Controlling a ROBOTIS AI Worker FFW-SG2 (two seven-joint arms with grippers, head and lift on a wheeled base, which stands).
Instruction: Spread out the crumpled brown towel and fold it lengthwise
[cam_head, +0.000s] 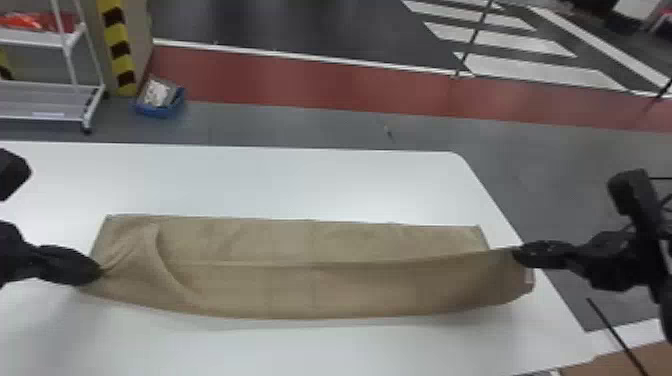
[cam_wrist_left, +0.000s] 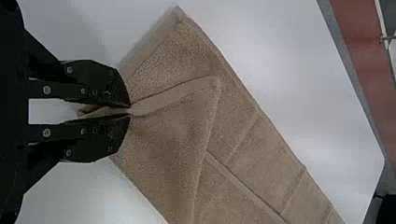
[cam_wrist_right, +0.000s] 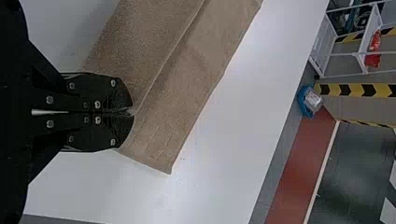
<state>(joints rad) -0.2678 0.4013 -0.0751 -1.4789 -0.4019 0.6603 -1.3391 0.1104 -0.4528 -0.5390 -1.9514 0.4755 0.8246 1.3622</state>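
We see the brown towel (cam_head: 310, 292) long & flat-ish on the white table (cam_head: 300, 185), w/ an edge running along its mid & a bumpy fold near its L end. Our L gripper (cam_head: 99, 272) is almost closed, w/ a pinch of towel btwn its tips. Our R gripper (cam_head: 518, 255) is squeezed tight on the towel's R end. Past the table we see a blue bin (cam_head: 160, 111) on the floor, near a white rack (cam_head: 42, 38)

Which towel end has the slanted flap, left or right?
The left end of the towel, at the left pincer: a flap slants across it. At the right pincer, the raised edge runs nearly straight.
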